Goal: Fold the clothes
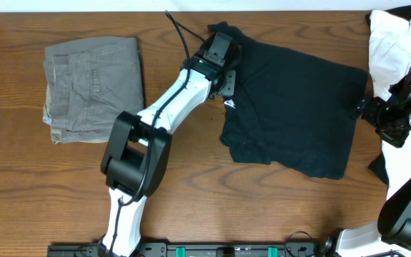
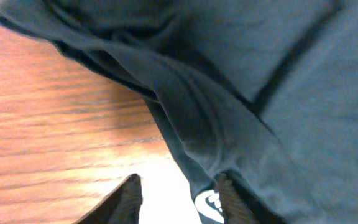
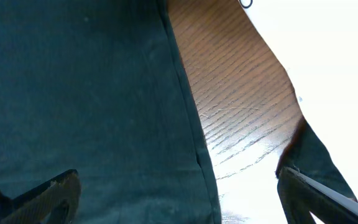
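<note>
Honestly, the black T-shirt (image 1: 298, 121) is soft and floppy; both jaws are open, so pinch the edge (image 3: 188, 124) between the right jaws.

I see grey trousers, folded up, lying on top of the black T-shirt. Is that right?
Not quite. The grey trousers are folded, but they lie on the bare table, well apart from the black T-shirt, not on top of it. The overhead view shows this.
</note>
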{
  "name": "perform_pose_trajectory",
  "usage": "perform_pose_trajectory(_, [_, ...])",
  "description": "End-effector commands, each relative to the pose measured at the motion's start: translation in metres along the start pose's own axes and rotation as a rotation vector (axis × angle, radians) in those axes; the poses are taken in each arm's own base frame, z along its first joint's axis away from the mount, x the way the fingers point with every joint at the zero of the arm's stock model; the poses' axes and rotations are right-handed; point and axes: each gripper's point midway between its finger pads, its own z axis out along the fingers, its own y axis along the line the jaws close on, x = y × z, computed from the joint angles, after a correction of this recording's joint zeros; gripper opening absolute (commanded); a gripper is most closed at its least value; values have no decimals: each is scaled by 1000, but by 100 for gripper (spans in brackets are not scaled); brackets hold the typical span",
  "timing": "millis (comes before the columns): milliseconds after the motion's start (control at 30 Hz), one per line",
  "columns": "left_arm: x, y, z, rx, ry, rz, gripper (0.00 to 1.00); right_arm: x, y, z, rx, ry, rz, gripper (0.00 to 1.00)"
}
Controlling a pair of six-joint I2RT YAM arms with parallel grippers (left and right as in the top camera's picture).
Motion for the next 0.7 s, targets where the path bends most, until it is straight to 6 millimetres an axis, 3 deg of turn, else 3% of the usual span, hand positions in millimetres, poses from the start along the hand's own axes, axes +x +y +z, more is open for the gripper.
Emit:
perform_pose_trajectory(0, [12, -6, 17, 44, 42, -17, 48, 0, 3, -1, -5, -2, -13, 99])
perform_pose_trajectory(233, [9, -24, 23, 140, 35, -15, 50, 0, 3, -1, -5, -2, -13, 99])
perform_pose_trajectory(667, [-2, -27, 24, 154, -9, -9, 50, 0, 3, -1, -5, -2, -13, 99])
